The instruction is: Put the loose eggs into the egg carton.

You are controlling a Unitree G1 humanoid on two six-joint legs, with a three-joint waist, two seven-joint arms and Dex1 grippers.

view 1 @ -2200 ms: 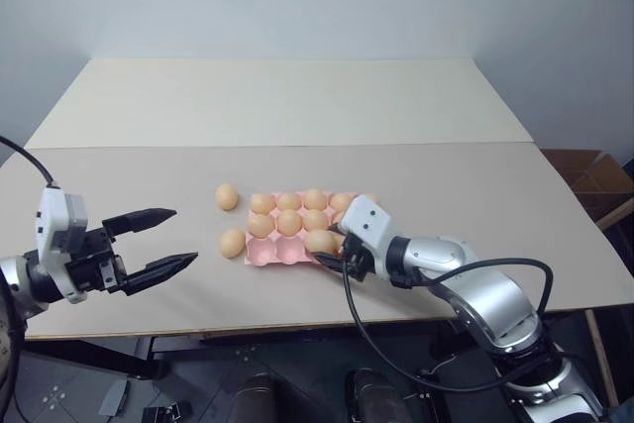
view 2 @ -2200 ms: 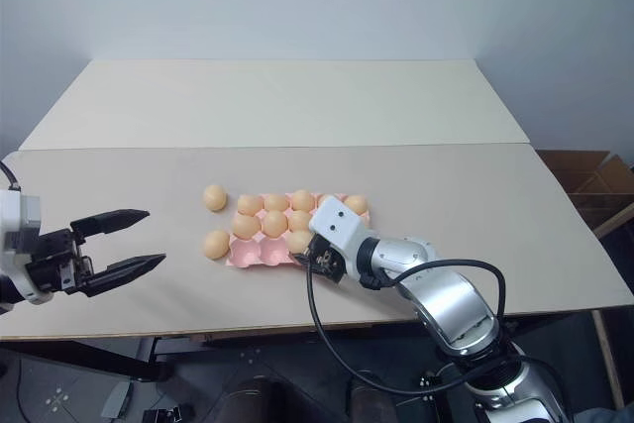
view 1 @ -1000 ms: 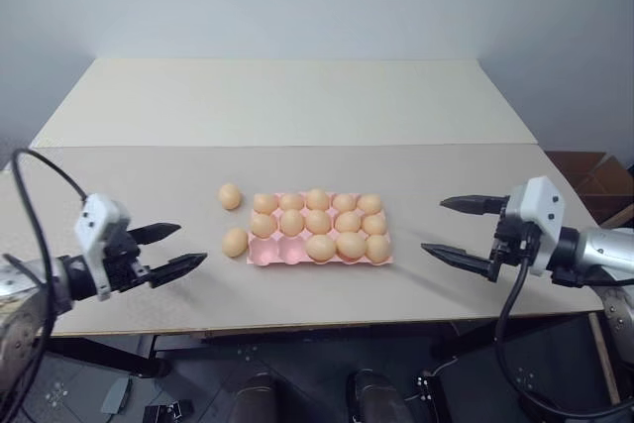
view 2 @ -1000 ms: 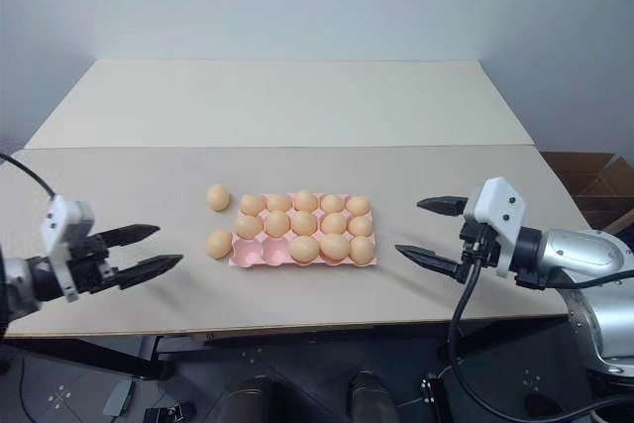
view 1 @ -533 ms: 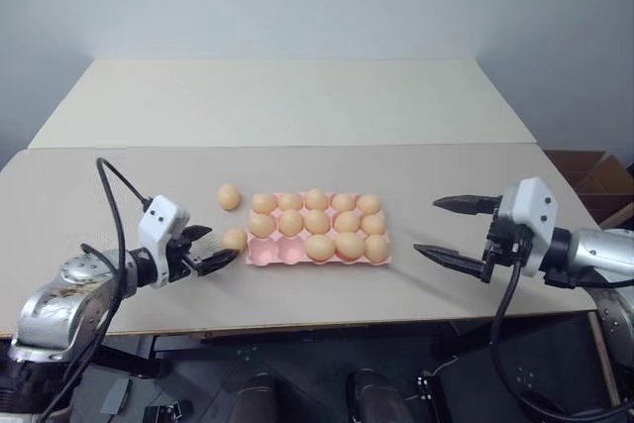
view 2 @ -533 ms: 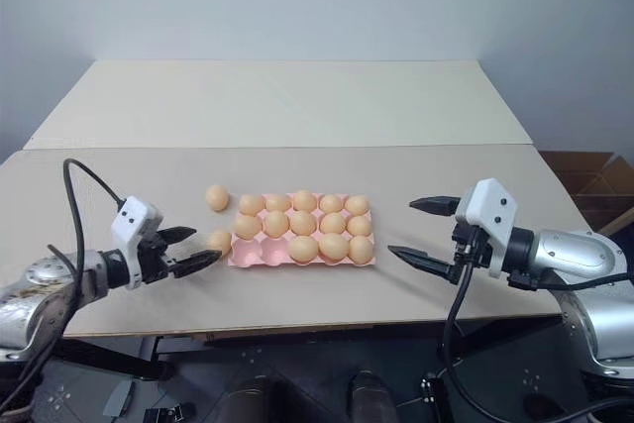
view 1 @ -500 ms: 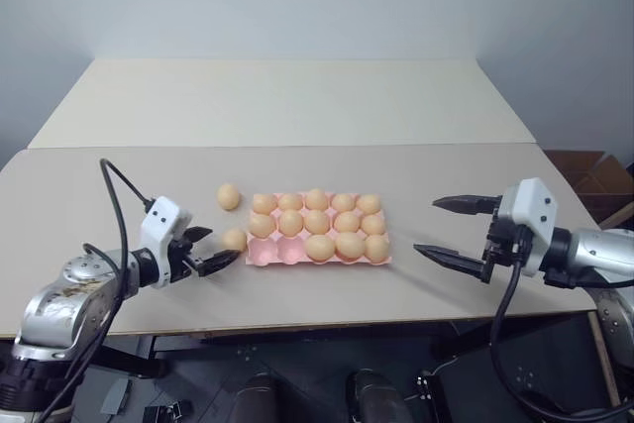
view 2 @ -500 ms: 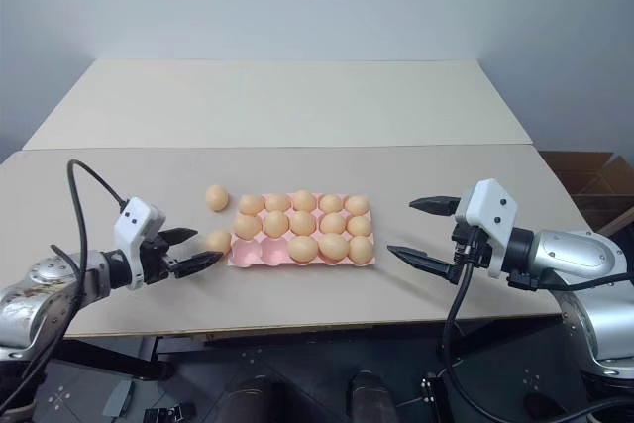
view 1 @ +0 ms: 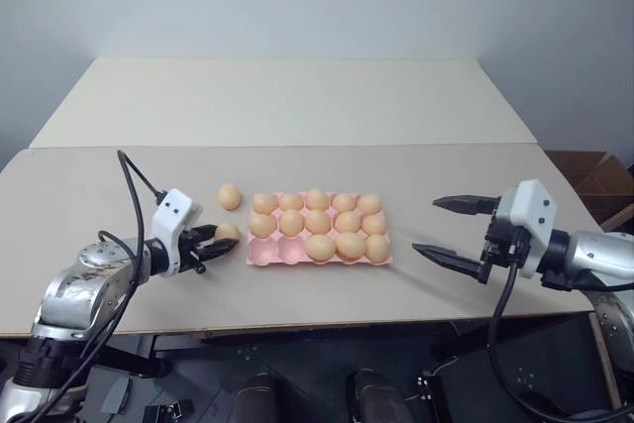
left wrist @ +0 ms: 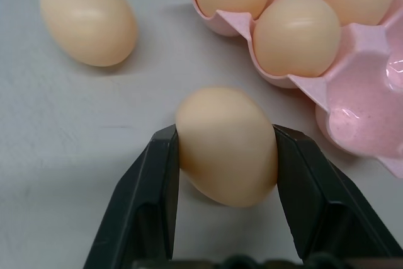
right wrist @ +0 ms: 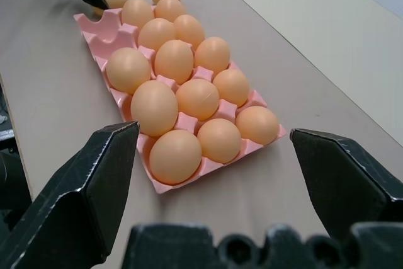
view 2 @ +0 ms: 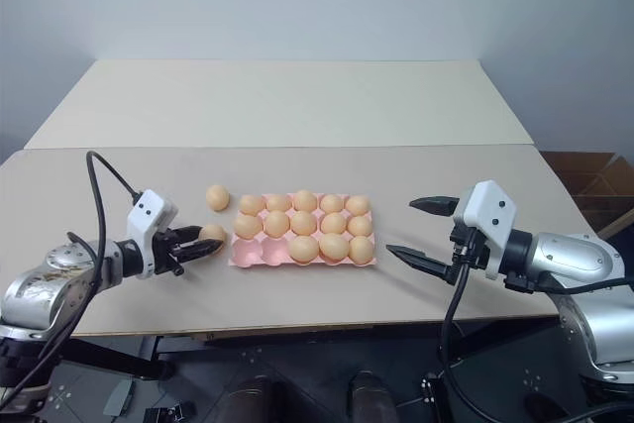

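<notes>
Looking along the left gripper (left wrist: 225, 149), the wrist view gives what the head views cannot: its two black fingers (left wrist: 148, 200) are closed against the sides of one loose egg (left wrist: 227, 146), which sits on the desk (left wrist: 56, 155) with both pads touching its shell. Just past the fingertips lies the near corner of the egg carton (left wrist: 359, 124), with an empty pink cup beside the held egg and filled cups beyond. A second loose egg (left wrist: 88, 17) lies farther out from the fingers, apart from both the held egg and the carton.

From the head views the same grip shows small, the left gripper lying low on the desk at the carton's left end, with the second loose egg (view 1: 229, 196) beyond it. These views also show the carton (view 1: 319, 257) whole: the two far rows filled, the near row with eggs at its right end and empty cups at its left.

Off to the carton's right the right gripper (view 1: 448, 230) hangs above the desk with its fingers (view 1: 458, 204) spread wide and nothing between them. Its wrist view frames the carton (right wrist: 119, 102) lengthwise between and beyond the two fingers (right wrist: 82, 200), well apart from them, with the left gripper's fingertips at the far end.
</notes>
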